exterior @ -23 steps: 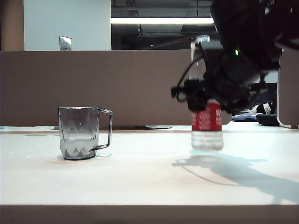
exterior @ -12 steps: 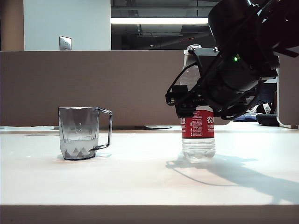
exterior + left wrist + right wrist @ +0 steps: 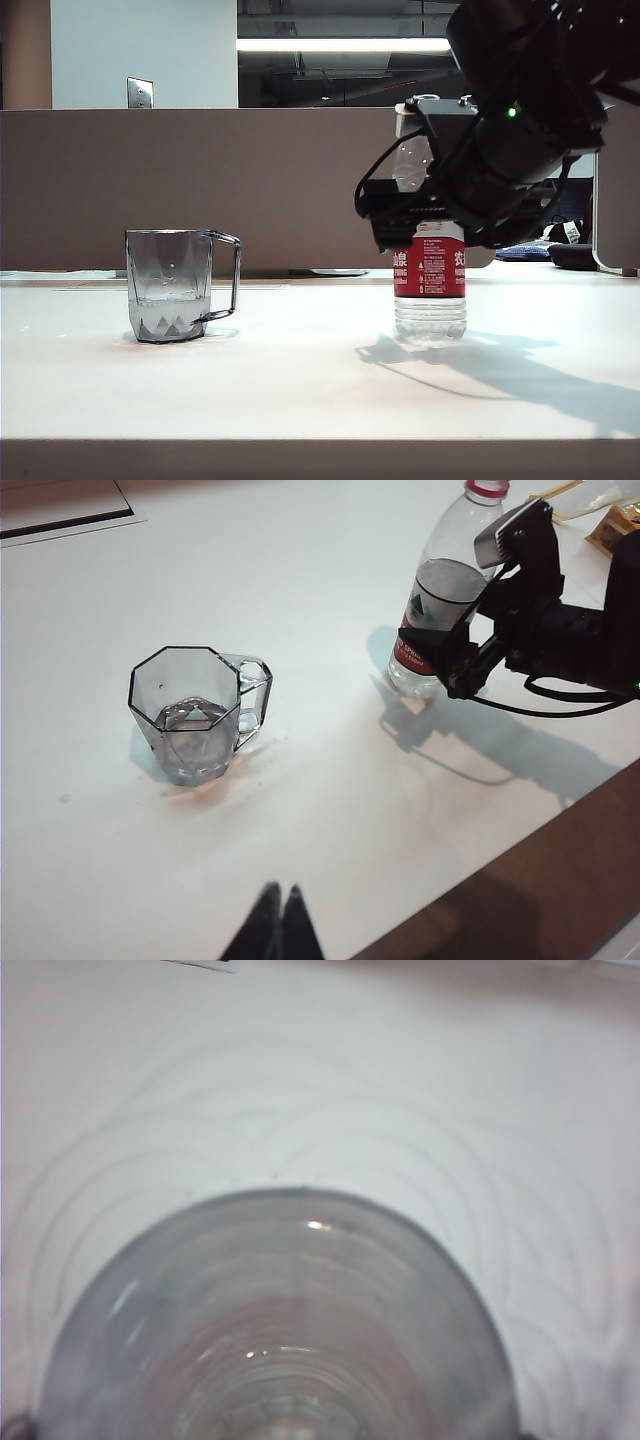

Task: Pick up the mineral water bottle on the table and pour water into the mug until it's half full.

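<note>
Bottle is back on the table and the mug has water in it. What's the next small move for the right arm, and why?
Probably lift the right gripper straight up and back, clear of the mineral water bottle. The bottle stands upright on the table and the mug looks roughly half full. The gripper sits around the bottle's middle, so a sideways pull could tip it. The left gripper hangs shut, well above the table.

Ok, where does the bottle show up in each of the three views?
Exterior view: bottle stands right of centre on the table, behind the right claw.
Left wrist view: bottle near the upper right, right claw beside it.
Right wrist view: bottle fills the lower half, seen from very close.
Shared landmark: mug, in the exterior and left wrist views only.
</note>
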